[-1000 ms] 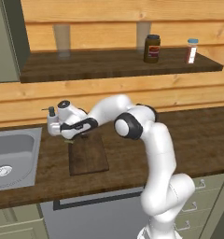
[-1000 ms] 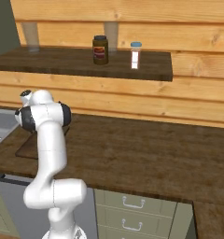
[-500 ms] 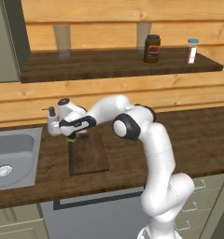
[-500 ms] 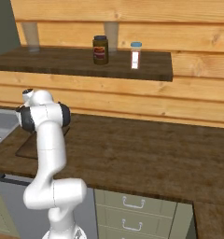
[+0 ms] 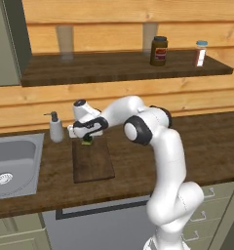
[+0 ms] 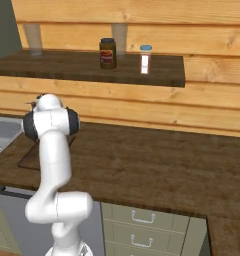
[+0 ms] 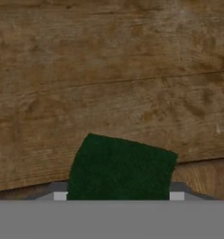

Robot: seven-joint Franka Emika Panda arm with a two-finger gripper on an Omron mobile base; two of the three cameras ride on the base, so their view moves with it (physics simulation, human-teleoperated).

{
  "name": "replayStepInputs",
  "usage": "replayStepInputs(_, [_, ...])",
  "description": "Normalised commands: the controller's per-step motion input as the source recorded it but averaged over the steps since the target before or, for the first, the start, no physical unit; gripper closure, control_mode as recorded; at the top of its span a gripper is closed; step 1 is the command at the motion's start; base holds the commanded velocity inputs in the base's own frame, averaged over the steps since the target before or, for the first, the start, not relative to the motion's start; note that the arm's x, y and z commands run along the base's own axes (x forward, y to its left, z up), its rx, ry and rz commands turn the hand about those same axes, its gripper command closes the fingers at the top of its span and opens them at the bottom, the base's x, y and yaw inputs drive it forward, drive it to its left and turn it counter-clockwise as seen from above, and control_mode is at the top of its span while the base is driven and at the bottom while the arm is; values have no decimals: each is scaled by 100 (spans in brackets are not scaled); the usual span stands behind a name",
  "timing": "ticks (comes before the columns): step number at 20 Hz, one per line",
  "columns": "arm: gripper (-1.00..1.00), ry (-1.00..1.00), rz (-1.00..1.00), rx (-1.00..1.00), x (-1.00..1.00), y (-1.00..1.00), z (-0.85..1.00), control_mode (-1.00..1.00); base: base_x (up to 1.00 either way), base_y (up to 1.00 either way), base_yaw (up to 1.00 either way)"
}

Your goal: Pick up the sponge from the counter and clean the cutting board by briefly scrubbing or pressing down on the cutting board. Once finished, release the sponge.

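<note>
The small sponge [image 5: 87,141] with its dark green top sits between the fingers of my gripper [image 5: 87,137], which is shut on it at the far end of the dark brown cutting board [image 5: 92,159]. In the hand view the sponge [image 7: 121,167] lies between the two fingertips [image 7: 60,196], and the board's wood grain [image 7: 109,70] is very close beneath it. Whether the sponge touches the board I cannot tell. In the right base view my own arm hides the hand, and one corner of the board [image 6: 30,158] shows on the counter [image 6: 157,165].
A white soap dispenser [image 5: 55,127] stands just left of the board, beside the steel sink [image 5: 11,163]. On the upper shelf [image 5: 114,66] are a dark jar [image 5: 159,51] and a small shaker [image 5: 200,53]. The counter runs on to the right of the board.
The hand has moved to the right, away from the soap dispenser. It is now over the board's far end with the sponge held.
</note>
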Motion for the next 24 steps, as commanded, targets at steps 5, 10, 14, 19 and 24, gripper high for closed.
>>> replayStepInputs(5, [100, 0, 5, 0, 0, -65, -26, -100, 0, 0, 0])
replayStepInputs(10, [100, 0, 5, 2, -20, -50, -42, -100, 0, 0, 0])
replayStepInputs(14, [100, -2, 8, 4, -53, -50, -16, -100, 0, 0, 0])
replayStepInputs(19, [100, -4, 10, 4, -67, -54, -11, -100, 0, 0, 0])
replayStepInputs(24, [100, 0, 4, 2, -30, -29, -25, -100, 0, 0, 0])
